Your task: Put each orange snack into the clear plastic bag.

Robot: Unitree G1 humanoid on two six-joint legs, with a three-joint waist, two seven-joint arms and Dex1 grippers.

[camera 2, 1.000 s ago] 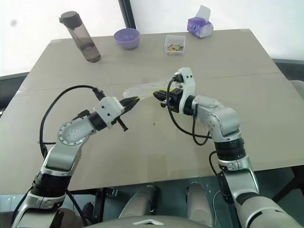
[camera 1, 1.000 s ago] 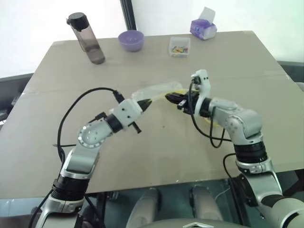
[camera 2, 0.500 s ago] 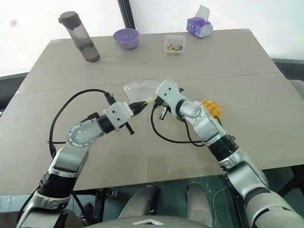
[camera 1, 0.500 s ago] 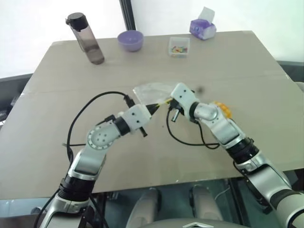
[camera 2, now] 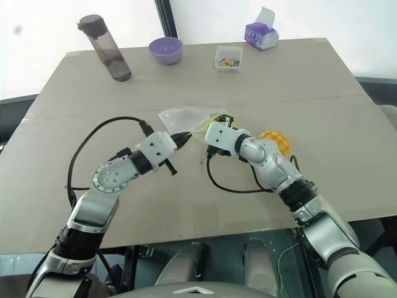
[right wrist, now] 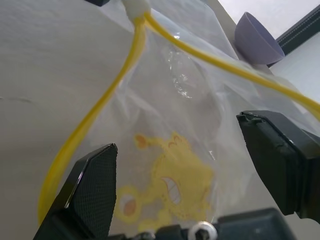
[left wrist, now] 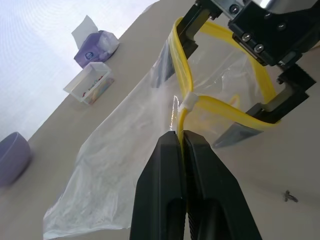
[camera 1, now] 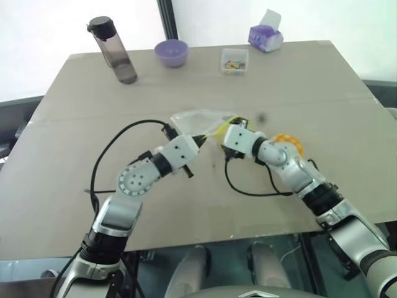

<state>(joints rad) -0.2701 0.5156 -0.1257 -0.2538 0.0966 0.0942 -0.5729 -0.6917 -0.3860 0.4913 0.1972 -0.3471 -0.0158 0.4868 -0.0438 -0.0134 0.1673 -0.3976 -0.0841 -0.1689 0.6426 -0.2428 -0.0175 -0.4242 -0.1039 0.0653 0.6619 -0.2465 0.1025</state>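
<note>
The clear plastic bag [camera 1: 193, 119] lies mid-table with its yellow seal strip [left wrist: 186, 95] pulled into a loop. My left gripper [left wrist: 181, 139] is shut on that strip at the bag's near corner. The right gripper [left wrist: 227, 75] is open, with both fingers inside the bag's mouth, holding the strip wide. In the right wrist view, the bag's yellow cartoon print [right wrist: 175, 175] shows between its fingers [right wrist: 92, 182]. One orange snack [camera 1: 288, 144], a round bun with a grid top, rests on the table just beyond my right forearm, outside the bag.
Along the table's far edge stand a dark water bottle [camera 1: 113, 49], a purple bowl [camera 1: 171, 53], a small clear box of colourful bits [camera 1: 234, 61] and a purple tissue pack [camera 1: 265, 37]. Bare tabletop [camera 1: 322, 93] lies to the left of the bag.
My right gripper rolled over, sank toward the table and went from shut to open inside the bag's mouth. The forearm swung aside and uncovered the orange snack. The left gripper kept its hold.
</note>
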